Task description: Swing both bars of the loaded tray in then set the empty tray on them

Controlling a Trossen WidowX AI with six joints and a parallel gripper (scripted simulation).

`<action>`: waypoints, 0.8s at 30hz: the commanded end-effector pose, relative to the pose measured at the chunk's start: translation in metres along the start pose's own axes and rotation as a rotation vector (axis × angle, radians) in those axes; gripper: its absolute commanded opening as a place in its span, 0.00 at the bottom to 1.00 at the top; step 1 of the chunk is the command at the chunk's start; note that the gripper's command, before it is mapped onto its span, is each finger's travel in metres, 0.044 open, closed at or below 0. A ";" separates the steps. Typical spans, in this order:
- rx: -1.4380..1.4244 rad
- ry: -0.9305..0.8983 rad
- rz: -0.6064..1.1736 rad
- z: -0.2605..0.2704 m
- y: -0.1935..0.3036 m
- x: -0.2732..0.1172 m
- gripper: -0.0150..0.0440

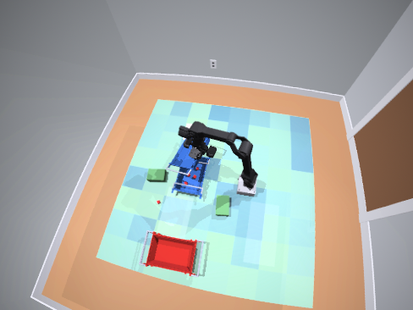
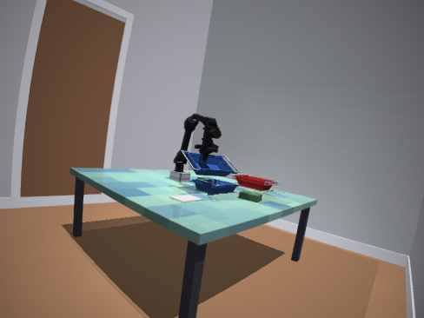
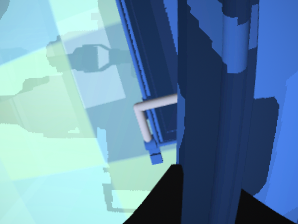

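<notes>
The empty blue tray [image 1: 183, 155] [image 2: 213, 165] hung tilted above one end of the loaded blue tray [image 1: 180, 189] [image 2: 214, 188] [image 3: 156, 60]. It would probably handle light, stiff and a little slippery, best pinched mid-wall. The gripper [image 1: 195, 153] [image 2: 206, 159] [image 3: 188, 173] was closed on its wall. The exterior view showed the gap between trays; the top view showed red blocks [image 1: 195, 176] inside the lower one.

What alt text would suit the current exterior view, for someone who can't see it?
A black robot arm's gripper holds an empty-looking blue tray, tilted, above a second blue tray on a table. Nearby are a red tray, a green block and a flat white square.
</notes>
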State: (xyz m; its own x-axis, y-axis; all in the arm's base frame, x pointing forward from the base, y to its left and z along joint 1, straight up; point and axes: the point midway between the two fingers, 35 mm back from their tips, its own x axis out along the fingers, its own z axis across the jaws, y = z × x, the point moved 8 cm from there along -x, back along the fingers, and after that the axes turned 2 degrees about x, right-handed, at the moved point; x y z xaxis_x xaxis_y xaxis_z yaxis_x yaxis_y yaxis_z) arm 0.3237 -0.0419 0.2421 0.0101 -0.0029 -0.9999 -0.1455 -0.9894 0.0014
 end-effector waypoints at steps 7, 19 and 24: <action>-0.105 0.019 -0.007 0.004 -0.038 -0.004 0.25; -0.235 0.018 -0.010 0.014 -0.083 -0.004 0.25; -0.243 0.018 -0.010 0.015 -0.086 -0.004 0.25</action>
State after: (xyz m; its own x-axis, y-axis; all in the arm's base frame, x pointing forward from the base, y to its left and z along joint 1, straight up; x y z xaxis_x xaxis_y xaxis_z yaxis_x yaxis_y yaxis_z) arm 0.3223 0.0442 0.2418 0.0081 0.0035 -1.0000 0.0984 -0.9951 -0.0027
